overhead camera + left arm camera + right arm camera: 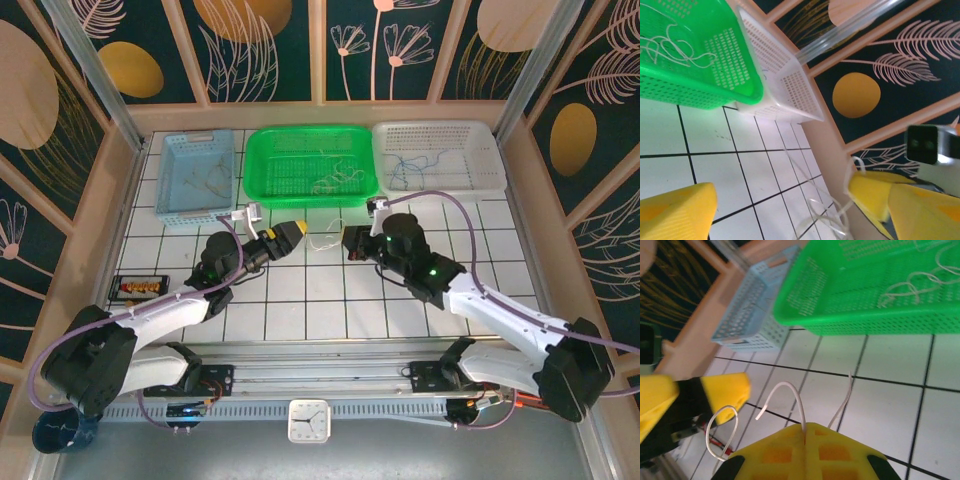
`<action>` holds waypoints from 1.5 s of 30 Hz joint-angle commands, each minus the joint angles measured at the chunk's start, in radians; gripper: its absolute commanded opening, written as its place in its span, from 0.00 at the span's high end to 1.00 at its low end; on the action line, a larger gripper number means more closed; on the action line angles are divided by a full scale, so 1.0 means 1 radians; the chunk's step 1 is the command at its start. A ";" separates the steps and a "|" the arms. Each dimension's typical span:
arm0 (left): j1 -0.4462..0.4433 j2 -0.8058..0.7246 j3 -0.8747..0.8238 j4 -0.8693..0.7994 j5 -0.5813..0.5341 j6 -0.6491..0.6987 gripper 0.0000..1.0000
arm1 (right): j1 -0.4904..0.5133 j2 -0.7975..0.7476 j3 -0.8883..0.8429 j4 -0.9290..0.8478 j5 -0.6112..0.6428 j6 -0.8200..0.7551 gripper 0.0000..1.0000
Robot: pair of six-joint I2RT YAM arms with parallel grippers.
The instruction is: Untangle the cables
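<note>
Right gripper, closed on the whitish cable over the tiles near the green basket; left gripper agape beside it. Best pinch one strand only, then part the arms slowly.

Cables lie in the middle basket of three.

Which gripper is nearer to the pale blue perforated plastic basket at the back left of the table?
Left. The left gripper lies in front and to the right of the pale blue perforated plastic basket; the right gripper lies farther right, before the green plastic basket.
</note>
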 commanded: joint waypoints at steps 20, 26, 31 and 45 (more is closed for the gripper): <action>0.009 0.186 0.087 0.290 0.220 -0.228 0.17 | -0.008 -0.063 -0.057 0.178 -0.227 -0.095 1.00; 0.007 0.224 0.088 0.344 0.232 -0.260 0.24 | -0.006 -0.042 -0.045 0.191 -0.237 -0.093 1.00; -0.002 0.252 0.098 0.365 0.240 -0.268 0.31 | 0.001 -0.032 -0.040 0.194 -0.236 -0.094 1.00; -0.014 0.299 0.112 0.402 0.245 -0.276 0.59 | 0.024 -0.011 -0.024 0.198 -0.229 -0.093 1.00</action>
